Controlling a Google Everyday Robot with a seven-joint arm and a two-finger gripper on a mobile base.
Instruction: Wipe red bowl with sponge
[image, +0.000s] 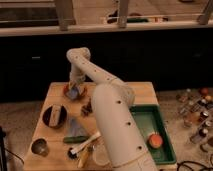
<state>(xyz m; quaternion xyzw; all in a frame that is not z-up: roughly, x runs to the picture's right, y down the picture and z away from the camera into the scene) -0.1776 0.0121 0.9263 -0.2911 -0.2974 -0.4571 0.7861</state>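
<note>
The red bowl (74, 91) is a small shallow red-orange bowl at the back left of the wooden table (55, 100). My gripper (75, 85) reaches down into it from the white arm (107, 107). A small bluish-grey sponge (74, 91) shows inside the bowl, right under the gripper. The gripper partly hides the bowl's far rim.
A black bowl (54, 115) holds a pale beige block (55, 113). A bluish cloth (76, 126), a green handle (75, 138), brushes (84, 147) and a metal cup (40, 147) lie in front. A green tray (162, 132) at the right holds an orange-red round object (155, 140). Bottles (196, 117) stand far right.
</note>
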